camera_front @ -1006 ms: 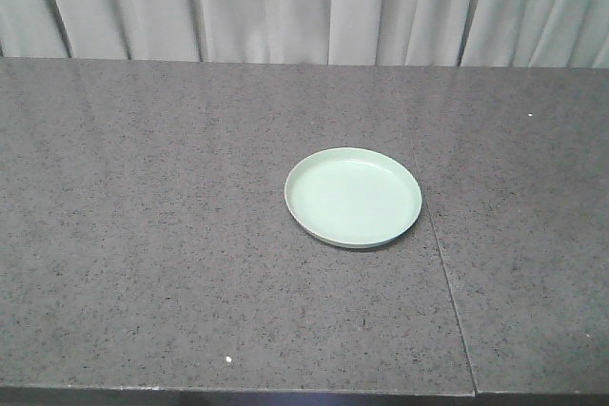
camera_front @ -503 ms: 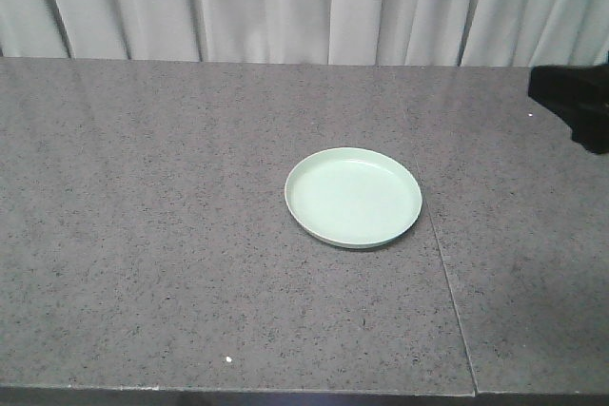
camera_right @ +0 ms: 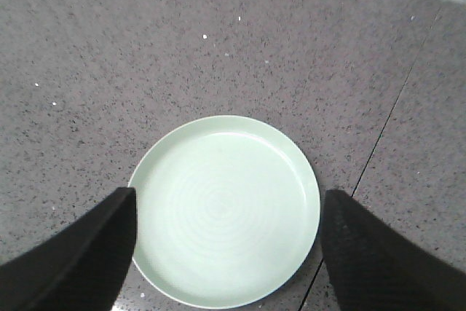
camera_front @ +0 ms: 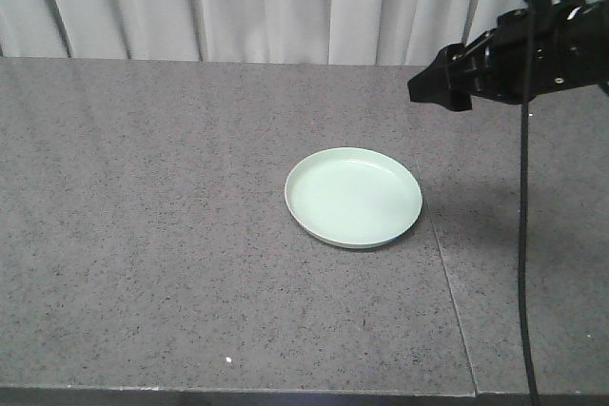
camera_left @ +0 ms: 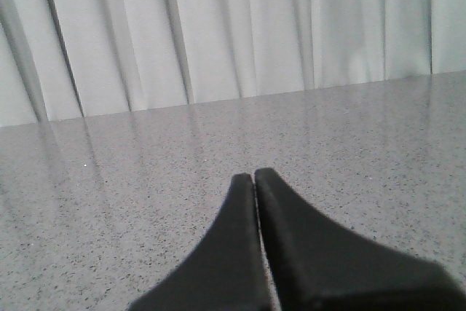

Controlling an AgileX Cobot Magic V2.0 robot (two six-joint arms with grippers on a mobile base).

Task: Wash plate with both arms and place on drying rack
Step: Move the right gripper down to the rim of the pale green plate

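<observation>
The right gripper (camera_right: 229, 196) hung spread above the plate (camera_right: 226, 209), best lowered to pinch its rim squarely; the left gripper (camera_left: 254, 180) was closed.

Even diffuse light, soft shadows, faint countertop (camera_left: 109, 172) sheen.

Matte black fingers (camera_right: 364, 260); between them the plate (camera_right: 226, 209) looks smooth, matte plastic, on a speckled, faintly glossy stone countertop (camera_right: 109, 49).

plate (camera_front: 353, 197) on countertop (camera_front: 143, 235) | curtain (camera_front: 238, 2) behind | right arm (camera_front: 514, 64) right of plate
</observation>
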